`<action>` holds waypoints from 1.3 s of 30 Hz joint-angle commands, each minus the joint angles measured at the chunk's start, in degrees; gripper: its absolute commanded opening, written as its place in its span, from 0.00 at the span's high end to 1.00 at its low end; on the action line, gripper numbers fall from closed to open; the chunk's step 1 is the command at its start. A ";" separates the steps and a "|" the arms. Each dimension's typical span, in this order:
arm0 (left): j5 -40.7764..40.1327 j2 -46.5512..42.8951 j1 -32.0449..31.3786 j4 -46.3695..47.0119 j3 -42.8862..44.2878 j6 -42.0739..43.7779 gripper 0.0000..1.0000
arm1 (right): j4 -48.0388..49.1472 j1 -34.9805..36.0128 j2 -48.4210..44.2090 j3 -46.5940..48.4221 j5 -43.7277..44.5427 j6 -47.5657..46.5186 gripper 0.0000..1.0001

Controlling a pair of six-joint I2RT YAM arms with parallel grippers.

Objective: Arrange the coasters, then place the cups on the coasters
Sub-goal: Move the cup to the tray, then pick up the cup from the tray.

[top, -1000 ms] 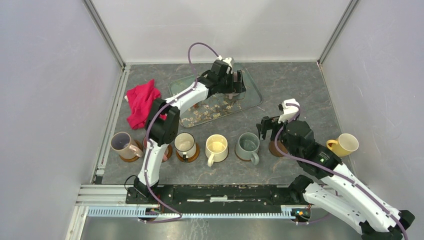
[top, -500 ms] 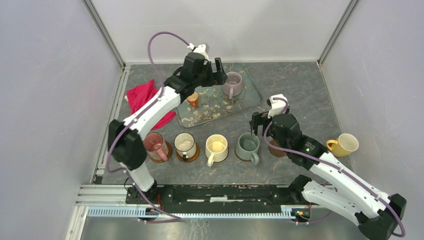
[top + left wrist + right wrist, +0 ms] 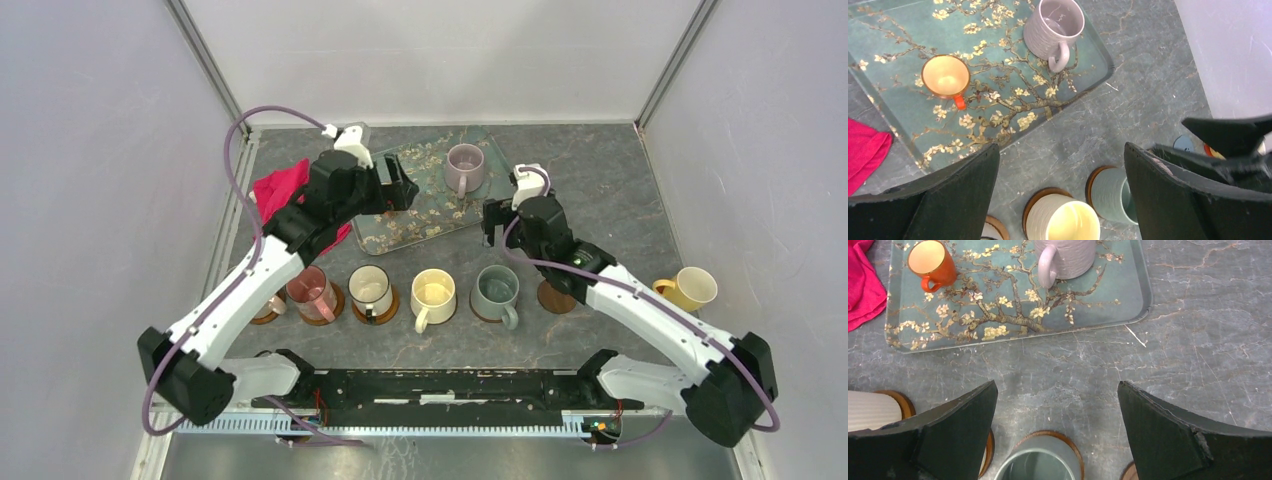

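1. The grey marbled table is boxed in by white walls on three sides. Bare surface runs from the tray's right end to the right wall. A narrower bare strip lies between the tray's near edge and the row of mugs.
2. The left gripper hangs over the left part of the tray with its jaws spread wide and nothing between them. The right gripper hangs just off the tray's near right corner, above the strip. It is spread just as wide and also holds nothing.
3. The blossom-printed tray sits askew to the table edges. It holds a mauve mug towards its far right corner and a small orange cup towards its left.
4. A crumpled red cloth lies just beside the tray's left end.
5. The pink mug, white mug, cream mug and grey-green mug stand in a row. They are close together but apart, each on a brown coaster.
6. The yellow mug stands on the bare table near the right wall, its handle pointing left.
7. A bare coaster lies just right of the grey-green mug. Another coaster at the row's left end is partly hidden by the left arm.
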 commanded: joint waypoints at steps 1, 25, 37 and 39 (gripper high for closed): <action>-0.08 -6.91 -0.27 -0.51 -5.52 1.84 0.00 | 5.67 -1.23 4.96 4.09 -1.85 -0.09 0.02; 1.61 -24.95 -0.59 5.02 -26.47 7.19 0.00 | 9.50 -5.51 41.52 29.44 0.02 1.30 0.13; 0.60 -25.76 -0.53 5.39 -27.37 7.33 0.00 | 9.00 -8.64 50.47 37.23 -1.90 2.77 0.20; 0.53 -25.81 -0.58 5.37 -27.34 7.33 0.00 | 8.35 -8.80 51.67 38.57 -2.23 2.79 0.21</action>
